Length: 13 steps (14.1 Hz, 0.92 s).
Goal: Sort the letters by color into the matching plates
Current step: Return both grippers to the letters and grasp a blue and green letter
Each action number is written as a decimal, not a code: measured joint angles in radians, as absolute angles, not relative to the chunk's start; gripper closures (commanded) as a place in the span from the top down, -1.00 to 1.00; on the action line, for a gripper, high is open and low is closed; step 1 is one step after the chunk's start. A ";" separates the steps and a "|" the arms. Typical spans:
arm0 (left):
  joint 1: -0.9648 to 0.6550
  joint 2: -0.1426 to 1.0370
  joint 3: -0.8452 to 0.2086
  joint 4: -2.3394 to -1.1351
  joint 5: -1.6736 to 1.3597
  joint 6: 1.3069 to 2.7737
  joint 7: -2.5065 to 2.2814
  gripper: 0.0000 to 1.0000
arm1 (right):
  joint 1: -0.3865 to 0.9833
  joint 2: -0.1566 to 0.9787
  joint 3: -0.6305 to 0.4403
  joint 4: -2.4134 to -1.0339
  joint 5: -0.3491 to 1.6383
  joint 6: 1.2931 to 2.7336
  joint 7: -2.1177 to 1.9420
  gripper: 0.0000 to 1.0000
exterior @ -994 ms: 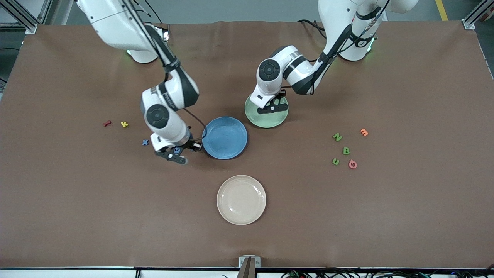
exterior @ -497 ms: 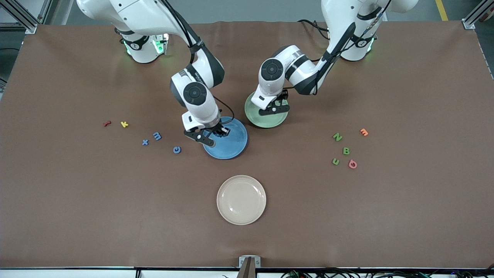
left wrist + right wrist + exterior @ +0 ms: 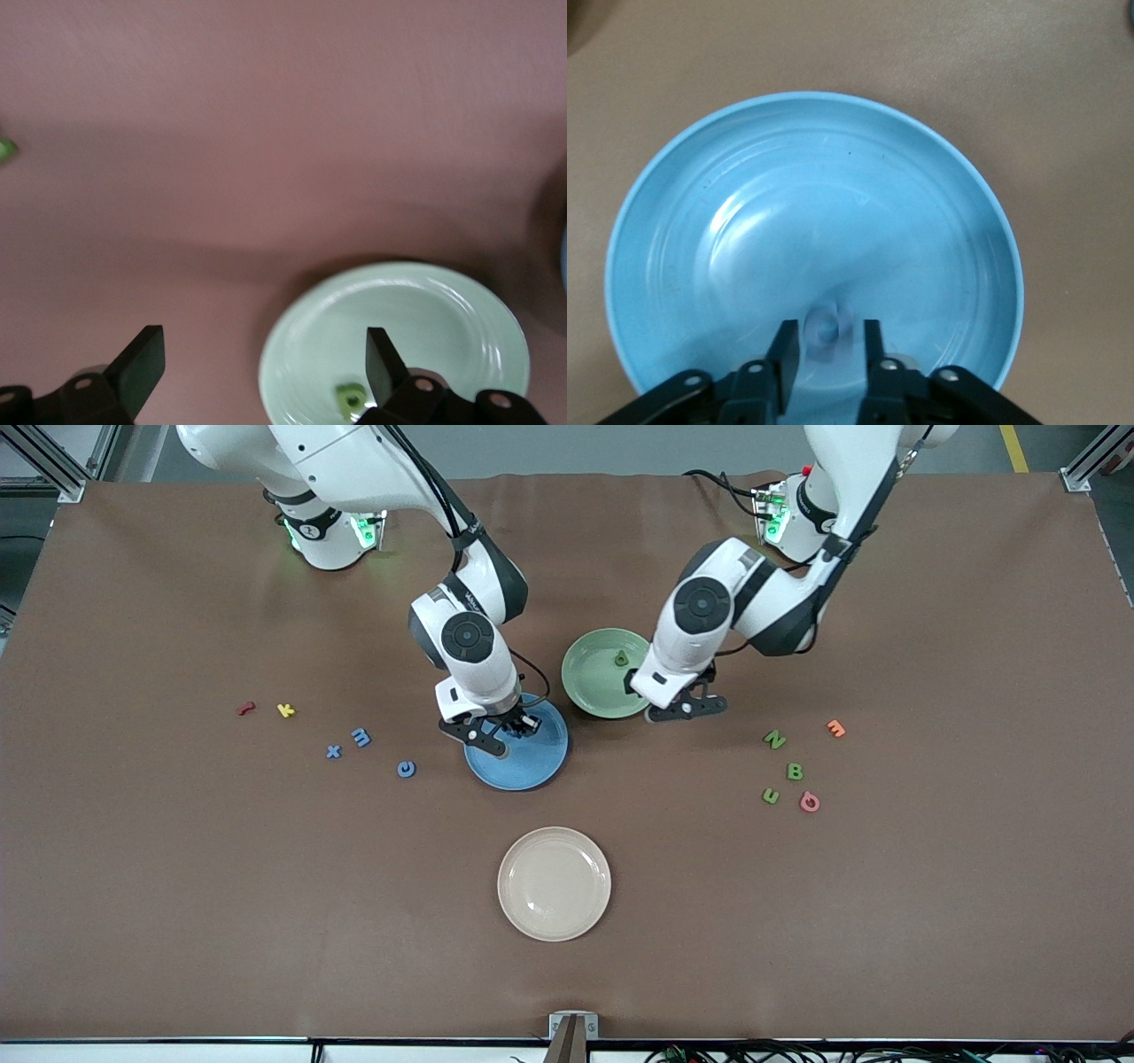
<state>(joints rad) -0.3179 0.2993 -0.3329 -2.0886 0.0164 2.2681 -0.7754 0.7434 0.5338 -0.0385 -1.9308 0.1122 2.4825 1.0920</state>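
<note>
Releasing blue letter (image 3: 826, 329), right gripper (image 3: 826, 352) over blue plate (image 3: 700, 221).

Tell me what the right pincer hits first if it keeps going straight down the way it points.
Most likely the floor of the blue plate: the right pincer, letting go of a blue letter, points down at it. Height above it is unclear.

The only readable characters are the foam letters themselves: green N (image 3: 774, 739) and B (image 3: 795, 771), yellow Y (image 3: 285, 709), blue X (image 3: 333, 751).
</note>
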 measured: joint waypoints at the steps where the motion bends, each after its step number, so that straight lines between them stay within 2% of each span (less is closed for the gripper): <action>1: -0.287 0.295 -0.332 -2.089 0.017 2.268 -0.743 0.99 | 0.743 0.536 -0.041 -1.928 0.112 2.482 1.092 1.00; 4: -0.189 0.291 -0.331 -2.089 0.070 2.268 -0.662 0.99 | 0.743 0.536 -0.046 -1.906 0.112 2.476 1.092 1.00; 7: -0.099 0.296 -0.331 -2.100 0.133 2.282 -0.605 0.99 | 0.731 0.536 -0.055 -1.855 0.085 2.394 1.083 1.00; 13: -0.023 0.325 -0.331 -2.173 0.152 2.401 -0.469 0.99 | 0.602 0.529 -0.062 -1.812 0.035 2.292 0.840 1.00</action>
<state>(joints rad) -0.0228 0.3246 -0.3307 -2.1731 0.1524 2.4006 -0.4688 0.6019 0.5293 -0.0619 -1.8122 0.0355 2.2923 0.8399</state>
